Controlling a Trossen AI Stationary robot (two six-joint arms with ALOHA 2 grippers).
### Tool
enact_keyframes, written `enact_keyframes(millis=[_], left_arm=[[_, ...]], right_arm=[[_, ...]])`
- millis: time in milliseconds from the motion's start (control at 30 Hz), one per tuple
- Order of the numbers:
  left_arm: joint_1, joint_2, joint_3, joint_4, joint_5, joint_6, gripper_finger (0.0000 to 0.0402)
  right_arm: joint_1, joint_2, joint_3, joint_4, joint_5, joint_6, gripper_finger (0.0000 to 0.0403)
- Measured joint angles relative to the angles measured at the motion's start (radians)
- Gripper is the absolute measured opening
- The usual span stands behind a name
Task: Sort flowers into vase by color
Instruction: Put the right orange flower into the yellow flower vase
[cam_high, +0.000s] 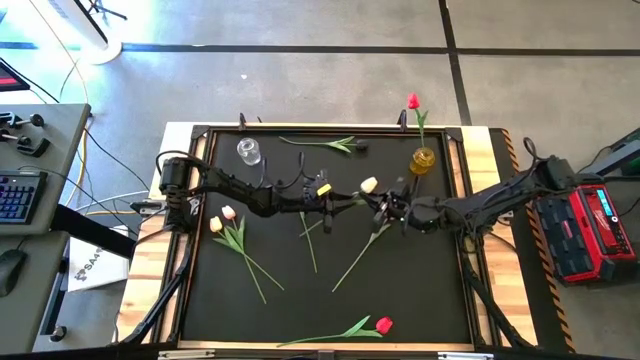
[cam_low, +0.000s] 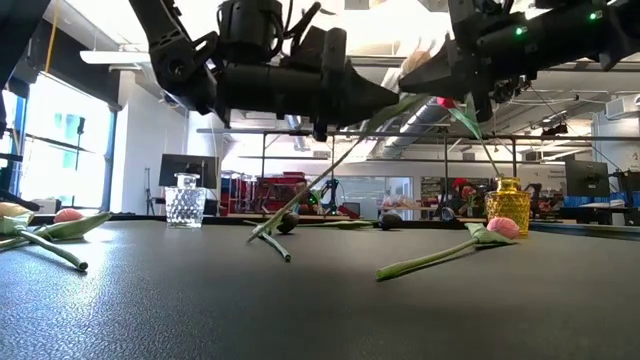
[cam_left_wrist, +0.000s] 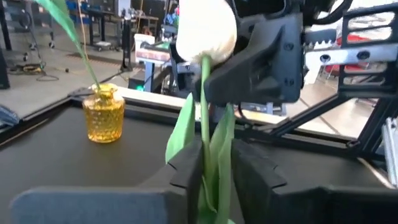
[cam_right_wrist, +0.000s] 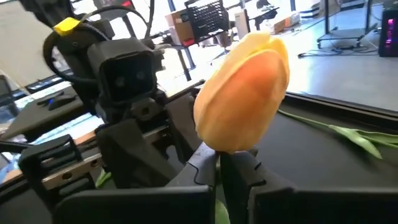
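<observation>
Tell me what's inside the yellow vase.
The yellow vase holds one red tulip, its green stem rising from the neck. The textured amber glass hides the stem's lower end and anything else inside.

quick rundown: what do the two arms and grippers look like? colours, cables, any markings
Both arms are dark, near black, built of slim jointed links with loose black cables running along them. The left arm carries a small yellow tag near its wrist. The left gripper and right gripper each have two blocky matte-black fingers. A boxy black camera module sits on the left wrist.
</observation>
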Motion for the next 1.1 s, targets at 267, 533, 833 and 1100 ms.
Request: enact_keyframes(millis=[267,533,833,1100], left_arm=[[0.012,0.000,0.000,-0.031,0.000,0.000,0.0126],[0.018,0.001,0.000,-0.087,-0.001,0.001,0.0129],[0.020,0.001,0.000,-0.090,-0.002,-0.005,0.0129],[0.020,0.001,0.000,-0.090,-0.004,0.000,0.0129]], right_arm=[[-0.044,-0.152,0.001,-0.246,0.030,0.035,0.0000],[-0.083,-0.362,0.001,-0.510,0.030,0.088,0.0000],[-0.086,-0.599,0.048,-0.667,-0.090,0.066,0.0000],[-0.085,-0.647,0.320,-1.194,0.069,0.121,0.0000]])
